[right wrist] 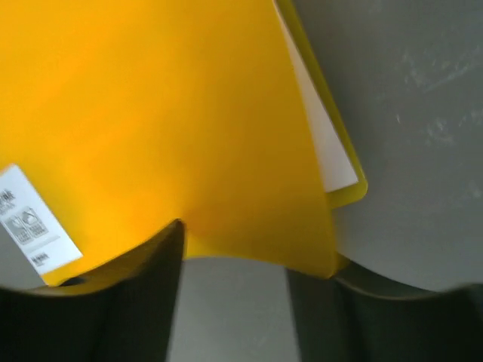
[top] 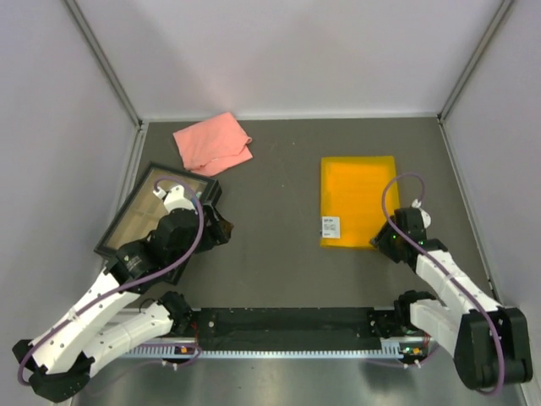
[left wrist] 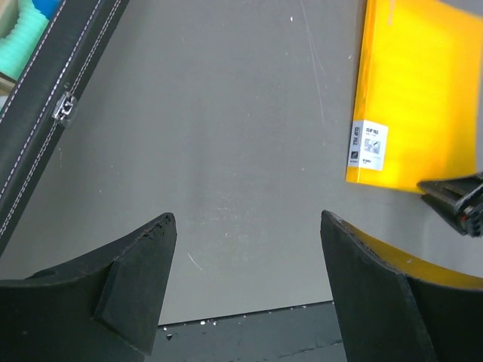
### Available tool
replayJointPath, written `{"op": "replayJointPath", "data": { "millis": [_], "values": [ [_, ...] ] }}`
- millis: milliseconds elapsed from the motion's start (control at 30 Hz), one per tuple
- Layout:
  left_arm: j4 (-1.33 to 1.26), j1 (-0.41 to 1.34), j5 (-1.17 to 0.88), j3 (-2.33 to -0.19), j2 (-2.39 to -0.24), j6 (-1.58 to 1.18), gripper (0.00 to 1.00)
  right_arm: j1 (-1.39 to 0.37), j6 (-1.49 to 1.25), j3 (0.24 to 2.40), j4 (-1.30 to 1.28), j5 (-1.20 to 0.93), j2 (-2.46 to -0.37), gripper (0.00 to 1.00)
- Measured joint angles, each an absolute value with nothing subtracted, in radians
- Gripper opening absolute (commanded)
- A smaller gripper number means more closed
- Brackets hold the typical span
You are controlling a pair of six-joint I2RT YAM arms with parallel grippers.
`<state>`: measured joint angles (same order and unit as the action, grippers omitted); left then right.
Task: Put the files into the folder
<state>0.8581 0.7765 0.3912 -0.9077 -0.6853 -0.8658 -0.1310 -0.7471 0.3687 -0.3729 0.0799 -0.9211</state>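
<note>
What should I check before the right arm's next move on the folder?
1. Right gripper at the folder: ok, it is at the cover's near edge, by the right corner.
2. Hold on the cover: not ok, the jaws stand wide apart, not shut on it.
3. Files inside: cannot tell; one white sheet shows under the cover along the right edge, but no count is possible.
4. Left gripper out of the way: ok, open and empty over bare table, between the tray and the folder.
5. Pink cloth apart from the folder: ok, it lies at the far left.
</note>
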Motion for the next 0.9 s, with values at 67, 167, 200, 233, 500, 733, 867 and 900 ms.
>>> {"op": "replayJointPath", "data": {
  "millis": [67, 167, 200, 233, 500, 733, 867, 900],
  "values": [
    [0.858, 0.776, 0.384, -0.904, -0.685, -0.866, 0.82, -0.118, -0.751, 0.408, -0.387, 0.081, -0.968, 0.71],
    [0.856, 0.776, 0.382, -0.901, -0.685, -0.866, 0.82, -0.115, -0.736, 0.449, -0.416, 0.086, -0.99, 0.79],
    [0.856, 0.776, 0.382, -0.9, -0.684, -0.866, 0.82, -0.115, -0.731, 0.455, -0.441, 0.087, -0.981, 0.8],
    [0.856, 0.776, 0.382, -0.899, -0.683, -0.866, 0.82, -0.115, -0.727, 0.458, -0.46, 0.091, -0.968, 0.84],
    [0.834, 0.776, 0.366, -0.896, -0.693, -0.862, 0.86, -0.115, -0.689, 0.558, -0.632, 0.098, -0.744, 0.99],
    [0.818, 0.776, 0.332, -0.966, -0.716, -0.827, 0.89, -0.115, -0.638, 0.789, -0.76, -0.021, -0.677, 0.99],
    [0.807, 0.776, 0.328, -1.076, -0.715, -0.799, 0.89, -0.115, -0.607, 1.018, -0.777, -0.115, -0.661, 0.99],
    [0.802, 0.776, 0.325, -1.102, -0.715, -0.792, 0.89, -0.115, -0.601, 1.061, -0.776, -0.129, -0.661, 0.99]
  ]
}}
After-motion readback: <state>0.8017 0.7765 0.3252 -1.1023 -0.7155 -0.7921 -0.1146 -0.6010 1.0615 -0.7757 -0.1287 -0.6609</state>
